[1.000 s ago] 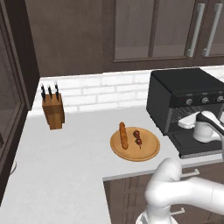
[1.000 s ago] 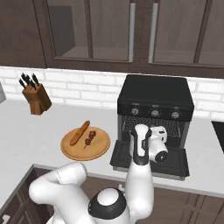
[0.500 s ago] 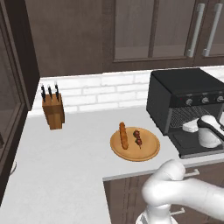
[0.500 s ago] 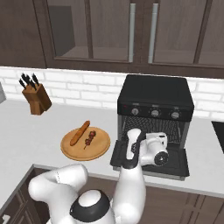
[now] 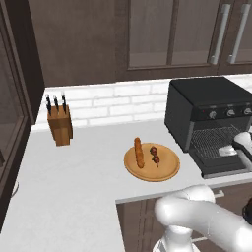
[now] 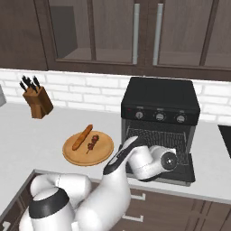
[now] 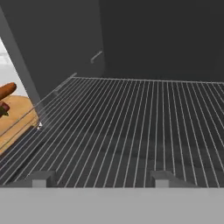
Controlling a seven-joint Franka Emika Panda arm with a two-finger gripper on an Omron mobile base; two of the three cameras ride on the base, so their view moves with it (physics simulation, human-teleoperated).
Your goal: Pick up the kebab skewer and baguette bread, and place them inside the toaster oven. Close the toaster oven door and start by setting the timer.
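Observation:
The black toaster oven (image 5: 206, 96) (image 6: 160, 94) stands open, its door (image 5: 224, 167) (image 6: 182, 173) folded down flat. My gripper (image 7: 103, 178) hovers just over the door, pointing into the cavity along the wire rack (image 7: 131, 131). Its fingertips (image 7: 41, 177) stand wide apart and open, with nothing held between them. The white hand (image 6: 153, 162) shows in front of the oven. The baguette bread (image 5: 139, 152) (image 6: 82, 136) (image 7: 6, 91) and the kebab skewer (image 5: 155, 155) (image 6: 93, 142) (image 7: 3, 108) lie side by side on a round wooden plate (image 5: 147, 174) (image 6: 88, 158), left of the oven.
A wooden knife block (image 5: 60, 125) (image 6: 38, 101) stands at the back left against the white brick wall. Dark cabinets hang above the counter. Three knobs (image 6: 159, 116) run across the oven's front above the opening.
The hand has dropped from upright to level in front of the open oven, now aimed into the cavity. Its fingers have drawn slightly closer together.

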